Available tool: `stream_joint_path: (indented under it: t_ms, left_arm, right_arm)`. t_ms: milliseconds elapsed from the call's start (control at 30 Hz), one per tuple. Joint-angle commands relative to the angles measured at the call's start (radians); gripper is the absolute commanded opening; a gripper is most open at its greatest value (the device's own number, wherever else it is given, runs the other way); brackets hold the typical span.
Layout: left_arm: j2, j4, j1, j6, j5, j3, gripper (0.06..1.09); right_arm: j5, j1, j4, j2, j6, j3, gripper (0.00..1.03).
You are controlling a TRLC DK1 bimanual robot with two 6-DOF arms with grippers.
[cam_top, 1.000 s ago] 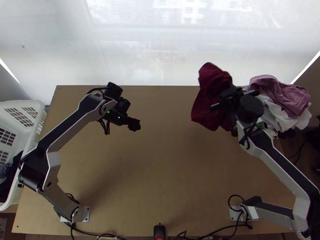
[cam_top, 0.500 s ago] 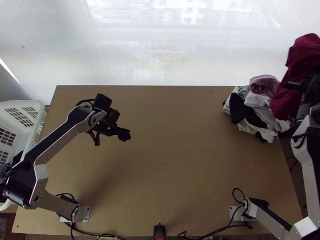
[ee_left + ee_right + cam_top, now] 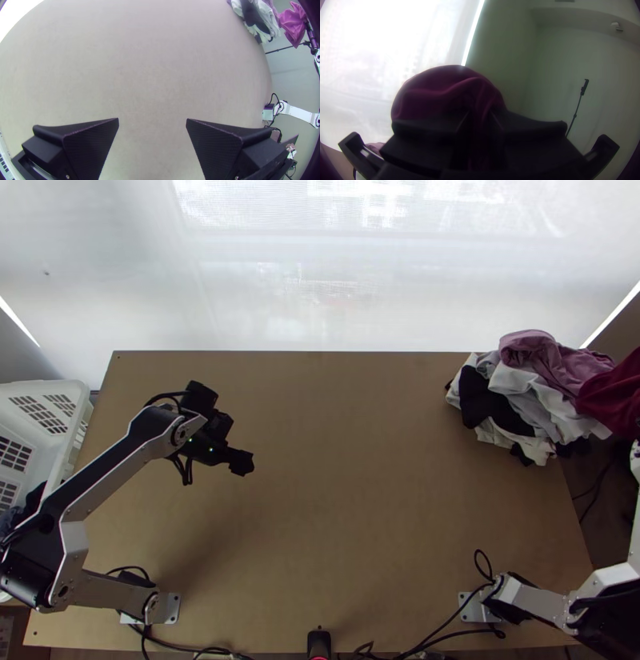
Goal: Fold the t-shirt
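The right claw (image 3: 479, 116) pinches bunched maroon cloth (image 3: 443, 90), a clothes pile (image 3: 520, 400) near it, while the left claw (image 3: 242, 462) gapes wide, empty.

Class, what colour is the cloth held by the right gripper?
The cloth is dark red, clearest in the top view.

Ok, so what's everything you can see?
Table: one, light brown, middle
Cloth: one, dark red, held right of table
Clothes pile: one, mixed colours, far right corner
Basket: one, white, left of table
Basket clothes: some, dark, inside
Window blind: one, white, behind table
Stand: one, black, near wall
Cables: several, black, near edge
Gadget: one, black, near edge
Arms: two, silver and black, table's sides
Left gripper: one, black, open above table
Right gripper: one, black, shut on cloth
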Motion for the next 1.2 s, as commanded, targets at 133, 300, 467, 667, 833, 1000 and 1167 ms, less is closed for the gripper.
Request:
stream_joint_path:
  t_ms: [133,300,467,667,833,1000,1167]
  left_arm:
    - [-0.052,0.002,0.063,0.019,0.002,-0.066,1.04]
    - [-0.073,0.002,0.095,0.025,0.002,-0.096,1.04]
    - [-0.088,0.011,0.105,0.025,0.002,-0.124,1.04]
    - [-0.093,0.015,0.112,0.025,0.003,-0.138,1.04]
    - [-0.096,0.017,0.112,0.025,0.003,-0.138,1.04]
    - [-0.101,0.019,0.113,0.022,0.003,-0.138,1.04]
    - [-0.133,0.034,0.112,0.006,0.003,-0.144,1.04]
  right_arm:
    - [0.008,0.118,0.024,0.253,0.027,0.135,0.03]
    - [0.044,0.224,0.024,0.32,0.025,0.134,0.03]
    - [0.067,0.305,0.024,0.357,0.03,0.111,0.03]
    - [0.085,0.357,0.024,0.394,0.036,0.077,0.03]
    - [0.085,0.391,0.024,0.395,0.033,-0.033,0.03]
    - [0.083,0.408,0.024,0.346,0.036,-0.167,0.19]
    - [0.077,0.422,0.009,0.263,0.036,-0.244,0.93]
